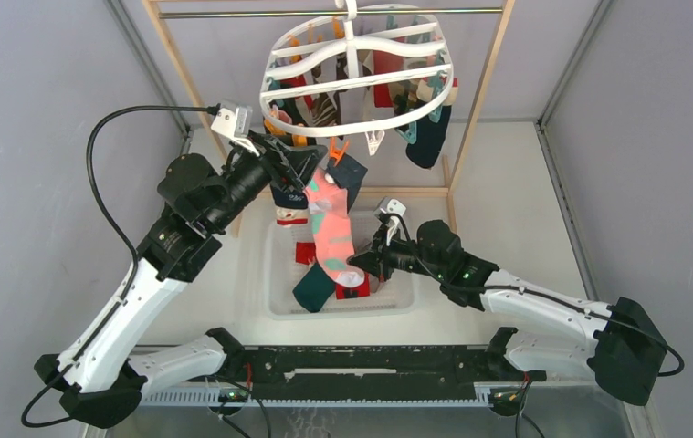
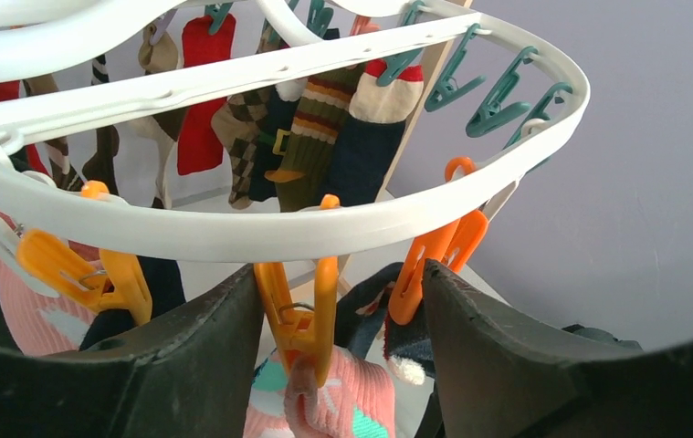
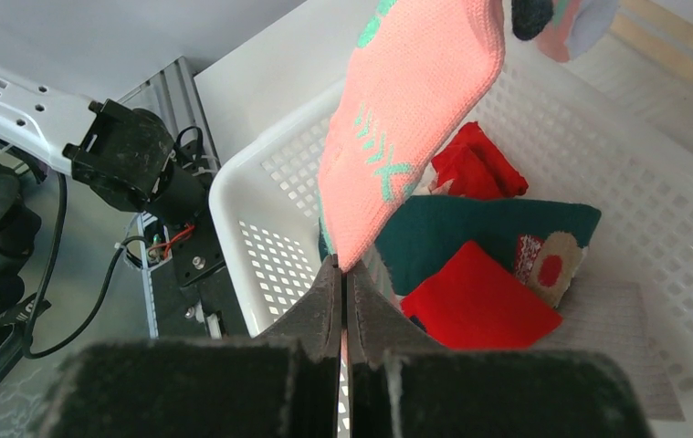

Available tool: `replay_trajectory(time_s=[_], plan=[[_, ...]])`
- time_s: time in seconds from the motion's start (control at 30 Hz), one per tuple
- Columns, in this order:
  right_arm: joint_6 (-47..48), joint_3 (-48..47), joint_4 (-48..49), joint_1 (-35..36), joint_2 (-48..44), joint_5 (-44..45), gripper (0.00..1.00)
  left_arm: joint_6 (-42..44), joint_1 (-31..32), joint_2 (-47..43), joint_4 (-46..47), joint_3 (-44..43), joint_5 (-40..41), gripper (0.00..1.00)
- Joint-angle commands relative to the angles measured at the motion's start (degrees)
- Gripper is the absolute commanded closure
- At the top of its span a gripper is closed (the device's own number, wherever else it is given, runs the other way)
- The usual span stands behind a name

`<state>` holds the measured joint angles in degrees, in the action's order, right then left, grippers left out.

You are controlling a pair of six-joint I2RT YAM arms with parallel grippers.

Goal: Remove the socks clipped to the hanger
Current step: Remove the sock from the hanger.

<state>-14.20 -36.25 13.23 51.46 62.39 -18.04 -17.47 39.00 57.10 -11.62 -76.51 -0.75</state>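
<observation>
Grey walls point(image 1: 41, 109), white surface point(image 1: 507, 219), and the hanger point(image 1: 353, 80) up on the wooden rack point(image 1: 477, 109). A pink sock point(image 1: 331, 228) hangs lengthwise down from an orange clip point(image 2: 297, 315) on the hanger's near rim. Our left fingers point(image 2: 187, 356) sit apart either side of that clip, so we'd say left's closest to squeeze it. Our right fingers point(image 3: 320, 310) are clamped on the sock's toe, well below the hanger.

A robotics lab cell: plain grey panels point(image 1: 41, 109) on aluminium posts point(image 1: 578, 59) enclose a white table point(image 1: 507, 228). A black rail point(image 1: 370, 363) at its near edge carries two arms point(image 1: 132, 301) with loose cables point(image 1: 89, 155). The hanger point(image 1: 352, 41) hangs on a bare wooden rack point(image 1: 484, 87) far back.
</observation>
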Motion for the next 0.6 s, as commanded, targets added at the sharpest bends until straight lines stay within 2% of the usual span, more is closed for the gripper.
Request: replay_trajectory(time_s=[0.0,0.27,0.57], plan=[[0.66,-0.05,1.36,0.50,-1.69,0.38,1.00,1.35,-0.45,-0.15,2.72,-4.17,-1.62,0.35],[0.83,-0.05,1.09,0.49,-1.32,0.29,1.00,1.07,-1.01,0.15,2.74,-4.50,-2.05,0.45],[0.66,0.77,1.71,0.48,-1.39,0.37,1.00,0.80,-1.51,0.91,2.59,-4.94,-2.38,0.66]])
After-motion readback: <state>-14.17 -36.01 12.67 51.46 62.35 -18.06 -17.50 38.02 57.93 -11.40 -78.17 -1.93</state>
